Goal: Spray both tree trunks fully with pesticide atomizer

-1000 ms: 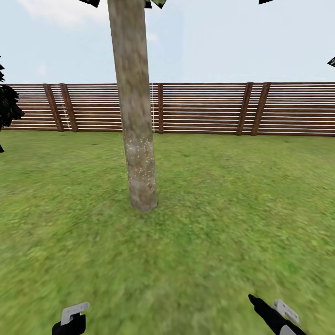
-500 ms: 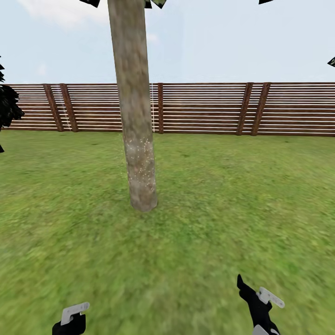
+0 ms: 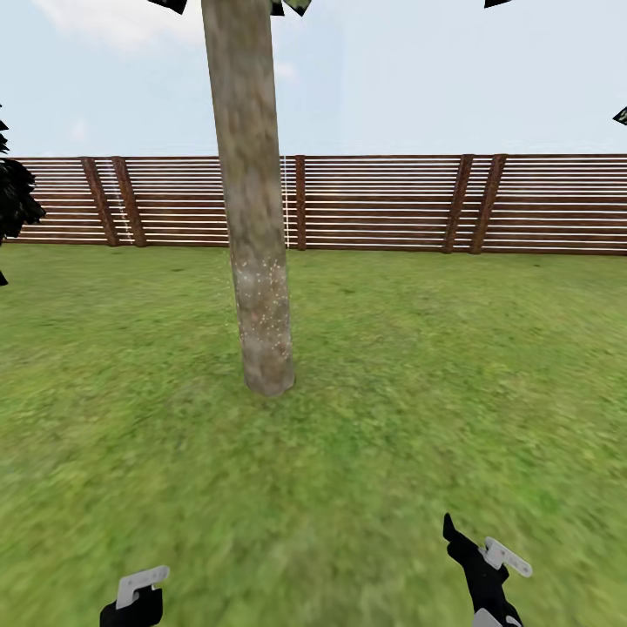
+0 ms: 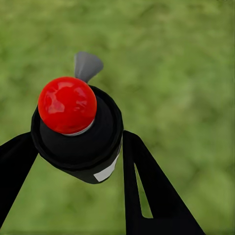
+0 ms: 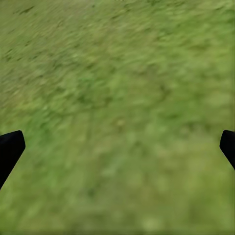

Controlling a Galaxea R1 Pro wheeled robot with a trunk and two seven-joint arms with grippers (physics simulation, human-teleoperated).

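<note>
The left end effector [image 4: 78, 161] has its two black fingers closed against the sides of the sprayer [image 4: 78, 132], a small black can with a red ball on top, a grey nozzle tab beyond it and a pale strip on its side. In the head view that end effector [image 3: 135, 596] sits low at the bottom edge, over the grass [image 3: 392, 435]. The right end effector [image 3: 479, 557] holds nothing; in its wrist view the finger [image 5: 10, 149] at each edge stands wide apart with bare lawn between.

The tree trunk [image 3: 252, 218] rises straight ahead, well apart from both arms, with the slatted fence [image 3: 392, 202] behind it. Fine white specks [image 3: 261, 305] dust the lower part of the bark; the upper bark looks bare, so this trunk seems only partly covered.

The step in hand appears to be spraying this trunk. To do it well, the left arm needs to keep the sprayer up above the grass and hold it so the grey nozzle faces the bark; it currently points forward, toward the trunk. The aim should then sweep slowly up and down the column, dwelling on unspeckled patches. Moving closer may help the spray land. The grip should remain firm, and the right arm should stay clear of the line to the trunk.
</note>
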